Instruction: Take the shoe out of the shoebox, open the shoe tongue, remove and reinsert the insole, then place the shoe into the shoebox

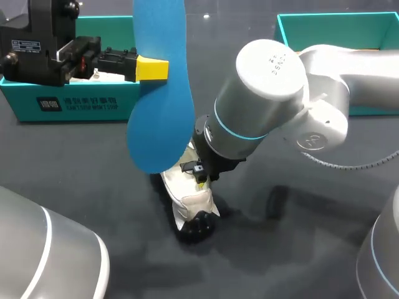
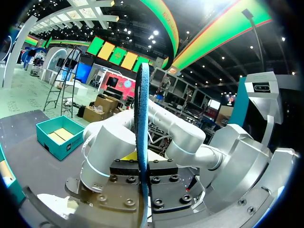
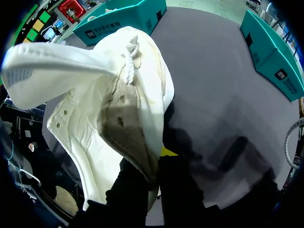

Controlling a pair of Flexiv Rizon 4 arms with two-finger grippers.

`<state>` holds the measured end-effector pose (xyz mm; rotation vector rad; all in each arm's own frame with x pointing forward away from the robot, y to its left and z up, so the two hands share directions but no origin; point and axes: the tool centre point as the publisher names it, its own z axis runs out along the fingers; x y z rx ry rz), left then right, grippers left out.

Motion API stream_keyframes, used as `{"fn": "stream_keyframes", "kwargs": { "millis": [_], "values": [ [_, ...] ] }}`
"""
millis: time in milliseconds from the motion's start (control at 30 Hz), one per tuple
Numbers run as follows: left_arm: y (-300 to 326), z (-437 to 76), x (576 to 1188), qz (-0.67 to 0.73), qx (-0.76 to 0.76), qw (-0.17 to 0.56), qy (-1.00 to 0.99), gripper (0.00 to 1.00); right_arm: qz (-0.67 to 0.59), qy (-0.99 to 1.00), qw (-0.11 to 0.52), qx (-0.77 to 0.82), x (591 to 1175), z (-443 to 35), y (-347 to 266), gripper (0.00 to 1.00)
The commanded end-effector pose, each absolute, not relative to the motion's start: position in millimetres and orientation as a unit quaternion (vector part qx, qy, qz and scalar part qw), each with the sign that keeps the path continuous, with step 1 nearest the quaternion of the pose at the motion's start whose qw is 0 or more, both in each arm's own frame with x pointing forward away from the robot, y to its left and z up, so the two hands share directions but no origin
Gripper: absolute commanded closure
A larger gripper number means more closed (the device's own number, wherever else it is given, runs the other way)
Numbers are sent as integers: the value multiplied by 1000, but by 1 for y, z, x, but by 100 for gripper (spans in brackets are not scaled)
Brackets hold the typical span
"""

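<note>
Starting at the left, we see a teal shoebox (image 1: 68, 103) on the dark counter (image 1: 87, 180), with our left arm's wrist above it. Our left gripper (image 1: 159, 68) is clamped on a blue insole (image 1: 159, 106), pinching its flat faces and holding it upright in the air. In the left wrist view the insole shows edge-on between the fingers. We judge it light, thin and floppy, likely to buckle if pushed from far back, so a hold nearer the leading end should steer it better.

Just right and lower lies the white shoe (image 1: 190, 199), out of the box. We cannot tell whether it rests on the counter or hangs just above it. Our right gripper (image 1: 201, 169) is closed on the soft rim of its opening, with the lace (image 3: 129, 61) close ahead. The upper looks pliable, the dark sole stiffer.

Our right arm's bulky wrist and the fingers at the opening crowd the insole's way in. At the far right, well apart, stands a second teal box (image 1: 336, 31).
</note>
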<state>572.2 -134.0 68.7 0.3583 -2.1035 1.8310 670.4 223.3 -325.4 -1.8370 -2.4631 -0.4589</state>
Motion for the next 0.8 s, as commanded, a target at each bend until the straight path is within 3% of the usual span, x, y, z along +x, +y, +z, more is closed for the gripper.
{"fn": "stream_keyframes", "kwargs": {
  "millis": [33, 800],
  "values": [
    [-135, 70, 574, 640, 125, 165, -740, 100, -153, -784, 28, -601, 676, -341, 222, 100],
    [-135, 70, 574, 640, 125, 165, -740, 100, -154, -744, 41, -649, 679, -379, 191, 100]
  ]
}}
